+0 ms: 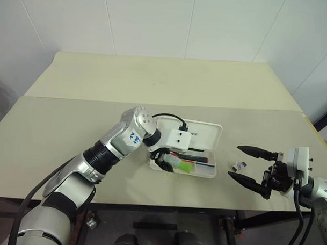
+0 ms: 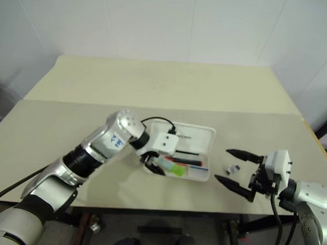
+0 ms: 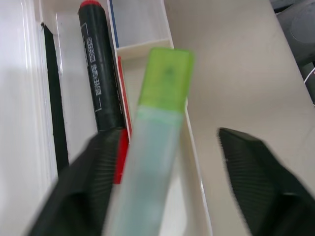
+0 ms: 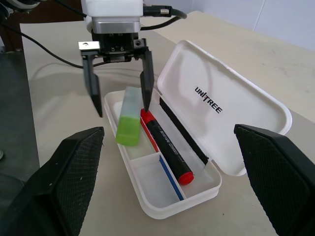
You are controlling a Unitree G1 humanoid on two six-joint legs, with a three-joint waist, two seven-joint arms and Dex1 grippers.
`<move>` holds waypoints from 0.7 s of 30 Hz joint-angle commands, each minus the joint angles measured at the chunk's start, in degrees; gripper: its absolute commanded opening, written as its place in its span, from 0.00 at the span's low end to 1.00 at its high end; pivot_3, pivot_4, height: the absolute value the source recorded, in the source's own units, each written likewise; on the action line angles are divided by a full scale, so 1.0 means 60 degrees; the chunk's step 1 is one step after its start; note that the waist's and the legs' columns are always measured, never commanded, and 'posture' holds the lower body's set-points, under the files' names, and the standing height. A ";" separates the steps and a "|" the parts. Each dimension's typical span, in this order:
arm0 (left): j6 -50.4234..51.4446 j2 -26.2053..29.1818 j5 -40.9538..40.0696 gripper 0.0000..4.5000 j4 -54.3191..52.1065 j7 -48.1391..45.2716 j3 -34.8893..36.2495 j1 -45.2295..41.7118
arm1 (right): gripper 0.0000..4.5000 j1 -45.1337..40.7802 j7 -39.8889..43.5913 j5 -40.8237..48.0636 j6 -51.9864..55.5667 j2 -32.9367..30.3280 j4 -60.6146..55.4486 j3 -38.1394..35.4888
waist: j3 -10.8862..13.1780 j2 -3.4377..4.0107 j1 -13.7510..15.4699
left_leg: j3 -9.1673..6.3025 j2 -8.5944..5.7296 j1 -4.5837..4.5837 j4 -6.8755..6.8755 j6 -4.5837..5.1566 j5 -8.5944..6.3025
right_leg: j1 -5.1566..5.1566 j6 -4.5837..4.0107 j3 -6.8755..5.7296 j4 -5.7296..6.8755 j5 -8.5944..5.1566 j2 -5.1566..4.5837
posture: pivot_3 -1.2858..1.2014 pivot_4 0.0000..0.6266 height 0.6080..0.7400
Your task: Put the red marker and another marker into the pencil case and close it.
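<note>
While both pincers gape, the highlighter [image 4: 129, 116] leans on the pencil case [image 4: 162, 206] rim.

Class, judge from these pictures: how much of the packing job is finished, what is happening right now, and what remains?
Done: the red marker lies inside the pencil case. In hand: the green highlighter leans on the case's front wall, partly inside, between the open fingers of the left gripper, apparently just released. Left: settling the highlighter flat and shutting the lid, which stands open. The right gripper waits open beside the case.
</note>
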 commanded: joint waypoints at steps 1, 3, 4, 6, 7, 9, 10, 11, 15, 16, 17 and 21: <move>0.0131 0.0033 -0.0002 1.00 -0.0313 -0.0007 -0.0026 -0.0010 | 1.00 -0.0046 -0.0031 0.0035 -0.0123 0.0024 -0.0159 -0.0191 | 0.0000 0.0000 -0.0003 | 0.0000 0.0000 0.0000 0.0000 0.0000 0.0000 | 0.0000 0.0000 0.0000 0.0000 0.0000 0.0000 | 0.52 0.24 1.00; 0.0198 0.0039 0.0004 1.00 -0.0328 0.0002 -0.0031 -0.0004 | 1.00 -0.0065 -0.0040 0.0035 -0.0117 0.0041 -0.0157 -0.0173 | 0.0000 0.0000 -0.0003 | 0.0000 0.0000 0.0000 0.0000 0.0000 0.0000 | 0.0000 0.0000 0.0000 0.0001 0.0000 0.0000 | 0.52 0.24 1.00; 0.0233 0.0053 0.0003 1.00 -0.0363 0.0000 -0.0033 0.0008 | 1.00 -0.0071 -0.0041 0.0032 -0.0118 0.0052 -0.0156 -0.0166 | 0.0000 0.0000 -0.0002 | 0.0000 0.0000 0.0000 0.0000 0.0000 0.0000 | 0.0000 0.0000 0.0000 0.0001 0.0000 0.0000 | 0.52 0.24 1.00; 0.0310 0.0068 -0.0002 1.00 -0.0419 0.0001 -0.0034 0.0024 | 1.00 -0.0114 -0.0031 0.0013 -0.0119 0.0068 -0.0116 -0.0146 | 0.0000 0.0000 -0.0001 | 0.0000 0.0000 0.0000 0.0000 0.0000 0.0000 | 0.0000 0.0000 0.0000 0.0000 0.0000 0.0000 | 0.52 0.24 1.00; 0.0346 0.0064 0.0005 1.00 -0.0420 0.0020 -0.0037 0.0027 | 1.00 -0.0132 -0.0024 0.0006 -0.0120 0.0075 -0.0102 -0.0138 | 0.0000 0.0000 -0.0001 | 0.0000 0.0000 0.0000 0.0000 0.0000 0.0000 | 0.0000 0.0000 0.0000 0.0000 0.0000 0.0000 | 0.52 0.24 1.00; 0.0428 0.0046 0.0127 1.00 -0.0319 0.0141 -0.0102 0.0013 | 1.00 -0.0158 -0.0024 -0.0005 -0.0121 0.0094 -0.0091 -0.0122 | 0.0000 0.0000 0.0000 | 0.0000 0.0000 0.0000 0.0000 0.0000 0.0000 | 0.0000 0.0000 0.0000 0.0000 0.0000 0.0000 | 0.52 0.24 1.00; 0.0438 0.0040 0.0150 1.00 -0.0289 0.0181 -0.0120 0.0009 | 1.00 -0.0173 -0.0024 -0.0006 -0.0118 0.0104 -0.0088 -0.0112 | 0.0000 0.0000 0.0001 | -0.0001 0.0000 0.0000 0.0000 0.0000 0.0000 | 0.0000 0.0000 0.0000 0.0000 0.0000 0.0000 | 0.52 0.24 1.00; 0.0450 0.0042 0.0146 1.00 -0.0294 0.0209 -0.0133 0.0010 | 1.00 -0.0175 -0.0026 -0.0007 -0.0114 0.0112 -0.0092 -0.0107 | 0.0000 0.0000 0.0001 | -0.0001 0.0000 0.0000 0.0000 0.0000 0.0000 | 0.0000 0.0000 0.0000 0.0000 0.0000 0.0000 | 0.52 0.24 1.00; 0.0486 -0.0028 -0.0175 1.00 -0.0464 0.0314 0.0126 0.0010 | 1.00 -0.0130 -0.0080 -0.0039 -0.0102 0.0156 -0.0119 -0.0105 | 0.0000 0.0000 0.0000 | -0.0001 0.0000 0.0000 0.0000 0.0000 0.0000 | 0.0000 0.0000 0.0000 0.0001 0.0000 0.0000 | 0.52 0.24 1.00; 0.0506 -0.0036 -0.0221 1.00 -0.0434 0.0379 0.0208 -0.0010 | 1.00 -0.0113 -0.0099 -0.0049 -0.0111 0.0177 -0.0128 -0.0104 | 0.0000 0.0000 0.0001 | -0.0001 0.0000 0.0000 0.0000 0.0000 0.0000 | 0.0000 -0.0001 0.0000 0.0000 0.0000 0.0000 | 0.52 0.24 1.00; 0.0440 -0.0044 -0.0271 1.00 -0.0393 0.0466 0.0305 0.0002 | 1.00 -0.0083 -0.0146 -0.0074 -0.0121 0.0205 -0.0140 -0.0107 | 0.0000 0.0000 0.0001 | -0.0001 0.0000 0.0000 0.0000 0.0000 0.0000 | -0.0001 -0.0001 0.0000 0.0000 -0.0001 0.0000 | 0.52 0.24 1.00; 0.0118 -0.0184 -0.0720 1.00 -0.0233 0.0797 0.0864 0.0154 | 1.00 -0.0011 -0.0564 -0.0196 -0.0149 0.0442 -0.0206 -0.0156 | 0.0000 0.0000 0.0001 | -0.0003 0.0001 0.0000 0.0000 0.0000 0.0000 | 0.0000 -0.0001 -0.0001 0.0002 -0.0001 0.0000 | 0.52 0.24 1.00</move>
